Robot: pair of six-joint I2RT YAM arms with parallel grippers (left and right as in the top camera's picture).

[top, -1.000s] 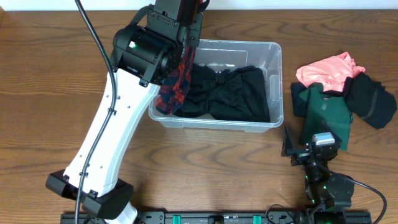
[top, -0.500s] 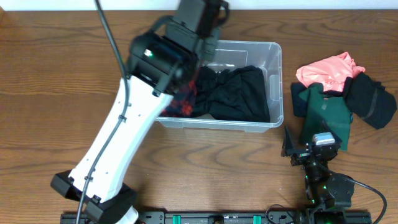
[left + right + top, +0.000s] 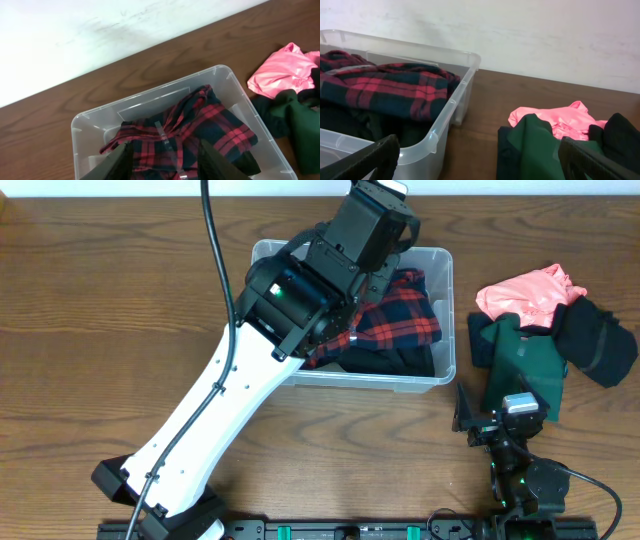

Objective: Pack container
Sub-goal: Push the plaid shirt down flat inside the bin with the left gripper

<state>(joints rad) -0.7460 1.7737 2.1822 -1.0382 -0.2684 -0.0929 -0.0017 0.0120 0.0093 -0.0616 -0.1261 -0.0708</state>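
The container (image 3: pixel 446 320) was seen at the far-centre of the table (image 3: pixel 100 330), w/ a red plaid garment (image 3: pixel 400 315) spread over black clothing (image 3: pixel 400 360) inside it. The left gripper (image 3: pixel 165 150) was held above the plaid, fingers parted and nothing clamped btwn them. The right gripper (image 3: pixel 480 147) was parked low near the front edge, also spread wide and empty. Just right of the container a pile was heaped on the wood: pink garment (image 3: pixel 525 295), green garment (image 3: pixel 525 365) and black garment (image 3: pixel 600 345), touching.

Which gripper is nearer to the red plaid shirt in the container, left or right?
Left. The left gripper hangs open directly over the red plaid shirt; the right gripper is apart, outside the container.
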